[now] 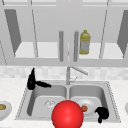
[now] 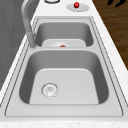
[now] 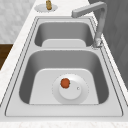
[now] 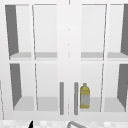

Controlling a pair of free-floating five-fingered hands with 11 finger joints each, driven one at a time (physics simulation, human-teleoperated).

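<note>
My left hand [image 1: 31, 81] hovers over the back left corner of the sink [image 1: 113, 100]. Its fingers point straight up and its thumb sticks out to the right; it is open and holds nothing. Its fingertip [image 4: 31, 124] shows at the bottom of the upper view. My right hand [image 1: 102, 113] hangs at the sink's front right rim with its fingers curled, holding nothing. In the left side view a hand [image 2: 116, 2] shows over the floor beyond the counter. A large red ball [image 1: 67, 114] fills the front middle. A white plate [image 3: 75, 96] with a small orange thing [image 3: 65, 83] lies in the right basin.
The faucet [image 1: 68, 74] rises behind the divider, spout angled right. A yellow bottle [image 1: 85, 42] stands in the wall cabinet just right of the right door handle. A plate with a brown thing [image 1: 2, 107] sits on the left counter. Another plate with a red thing [image 2: 76, 5] sits on the right counter.
</note>
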